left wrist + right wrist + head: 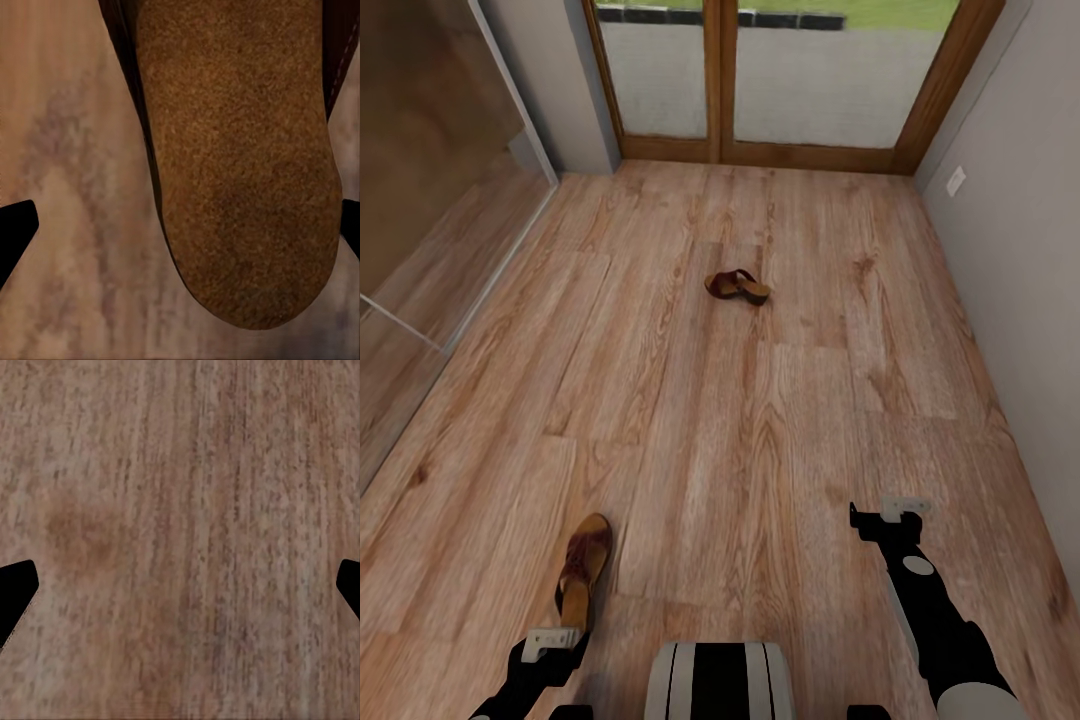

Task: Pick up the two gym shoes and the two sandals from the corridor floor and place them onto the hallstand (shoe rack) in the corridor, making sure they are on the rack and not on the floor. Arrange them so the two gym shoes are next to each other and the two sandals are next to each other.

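Observation:
One dark brown sandal [584, 568] with a tan footbed lies on the corridor floor [760, 420] at the near left. My left gripper [550, 645] hangs right over its heel end, jaws open. In the left wrist view the tan footbed of that sandal [240, 165] sits between the two black fingertips [15, 229], its edge meeting the right one. A second sandal [738, 286] stands on its sole further off, mid-floor. My right gripper [890, 520] is open above bare planks [180, 540] at the near right. The gym shoes and the hallstand are out of view.
A wooden-framed glass double door [780, 80] closes the far end. A grey wall with a white socket [956, 181] runs along the right. A glass panel [430, 180] lines the left side. My white trunk [718, 682] shows at the bottom centre.

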